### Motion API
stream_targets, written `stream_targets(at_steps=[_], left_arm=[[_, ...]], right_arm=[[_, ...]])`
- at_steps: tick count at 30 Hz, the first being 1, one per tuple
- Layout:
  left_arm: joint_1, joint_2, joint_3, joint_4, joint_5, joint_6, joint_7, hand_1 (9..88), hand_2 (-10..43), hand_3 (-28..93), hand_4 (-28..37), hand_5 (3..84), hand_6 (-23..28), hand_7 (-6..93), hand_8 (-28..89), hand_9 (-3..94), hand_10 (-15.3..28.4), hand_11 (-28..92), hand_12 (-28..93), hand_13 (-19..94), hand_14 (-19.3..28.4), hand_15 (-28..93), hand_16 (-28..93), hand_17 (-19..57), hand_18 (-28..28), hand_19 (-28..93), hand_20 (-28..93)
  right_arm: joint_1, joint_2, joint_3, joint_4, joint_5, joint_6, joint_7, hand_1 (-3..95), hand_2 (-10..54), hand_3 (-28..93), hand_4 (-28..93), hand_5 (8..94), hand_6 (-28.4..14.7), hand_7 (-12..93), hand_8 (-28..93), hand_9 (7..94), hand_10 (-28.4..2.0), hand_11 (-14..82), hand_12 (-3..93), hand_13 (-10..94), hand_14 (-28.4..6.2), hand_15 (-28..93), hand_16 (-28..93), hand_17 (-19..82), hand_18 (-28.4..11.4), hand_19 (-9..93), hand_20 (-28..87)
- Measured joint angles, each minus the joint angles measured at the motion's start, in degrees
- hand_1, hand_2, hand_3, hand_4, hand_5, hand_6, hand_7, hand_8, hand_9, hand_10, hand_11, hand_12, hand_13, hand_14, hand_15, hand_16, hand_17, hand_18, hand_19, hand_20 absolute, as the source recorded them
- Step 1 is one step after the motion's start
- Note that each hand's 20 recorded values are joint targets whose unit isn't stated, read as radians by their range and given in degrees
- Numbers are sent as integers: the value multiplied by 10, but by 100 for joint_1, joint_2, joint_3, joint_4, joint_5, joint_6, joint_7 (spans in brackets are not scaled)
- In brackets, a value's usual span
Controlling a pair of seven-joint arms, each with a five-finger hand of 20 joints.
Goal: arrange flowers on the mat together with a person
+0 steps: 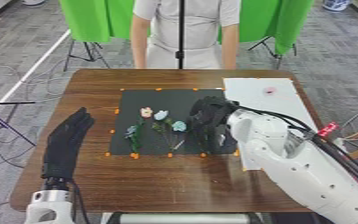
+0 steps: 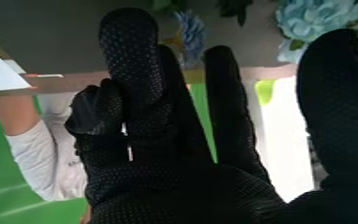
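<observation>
Since the mat point(image 1: 137, 100) is my landmark, right hand point(image 1: 213, 113): over its right part, fingers mostly straight and apart.
Pale-blue flower point(image 1: 179, 126): near the mat's middle, left of that hand, stem toward the near edge.
Left hand point(image 1: 64, 145): beyond the mat's left edge; I judge the right nearer.

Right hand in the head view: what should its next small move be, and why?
Probably a small, careful lift off the right part of the mat. The right hand is close beside the light blue flower, and in the wrist view its fingers look mostly straight, so a sideways sweep might disturb that bloom.
</observation>
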Motion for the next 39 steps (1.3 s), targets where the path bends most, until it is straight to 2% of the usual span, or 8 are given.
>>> stream_targets(at_steps=[10,16,21,24,26,29,33,39], left_arm=[[-1,0,-1,0,0,-3,-4,234,-67,683,-192,450,18,120,-57,392,103,104,172,314,140,88,62,31,129,15,173],[-10,0,-1,0,1,-17,-7,235,-65,685,-191,451,23,115,-56,389,108,100,173,308,145,85,63,29,130,14,173],[-25,0,-4,3,1,-33,-10,237,-63,683,-188,452,26,104,-52,389,111,94,174,306,148,83,66,30,126,10,170],[-25,0,-6,3,0,-44,-13,238,-62,681,-185,453,27,101,-49,390,114,93,177,307,149,82,65,33,122,8,169],[-25,0,-6,3,0,-48,-13,238,-62,681,-184,454,29,99,-48,390,117,93,177,309,148,81,63,39,117,11,169],[-23,-14,-6,3,-1,-52,-5,239,-62,680,-183,456,33,96,-48,392,118,93,176,315,151,80,57,60,104,18,174],[-22,-24,7,4,-3,-72,6,241,-61,678,-183,458,36,94,-47,394,119,94,176,318,150,78,48,74,95,21,176],[-59,-24,58,18,4,-109,45,242,-59,677,-183,460,39,91,-45,399,121,98,173,324,148,84,36,84,87,23,180]], right_arm=[[-104,7,469,-417,124,-508,56,242,-95,709,-208,360,62,141,-129,505,-210,57,105,733,-120,502,277,356,-242,853,526],[-463,26,1157,-962,326,-26,14,242,-54,682,-169,430,20,126,-118,571,-182,76,132,735,-125,494,282,350,-234,839,517],[-1406,-10,2301,-1584,1117,1875,-452,228,35,685,-168,585,-3,151,-106,618,-164,93,154,635,-139,389,247,282,-195,668,468],[-2141,-243,3220,-1855,2229,2635,-1428,202,52,704,-174,583,-2,153,-109,605,-164,82,142,564,-147,242,242,248,-174,496,410],[-2646,-575,3851,-2012,2900,2775,-2169,155,66,724,-181,521,-1,123,-99,553,-160,70,128,484,-148,148,237,224,-152,288,359],[-3360,-1270,4657,-2203,3576,2749,-2917,93,71,751,-197,365,3,86,-90,414,-142,39,101,319,-132,75,180,169,-144,125,301],[-4228,-2097,5115,-2223,4497,2741,-3123,44,81,755,-215,279,-19,61,-90,344,-121,21,78,243,-99,38,133,128,-119,54,265],[-5411,-2500,4767,-2063,6334,2596,-3083,38,95,761,-222,314,-56,61,-95,355,-132,28,74,235,-91,40,110,134,-81,11,244]])
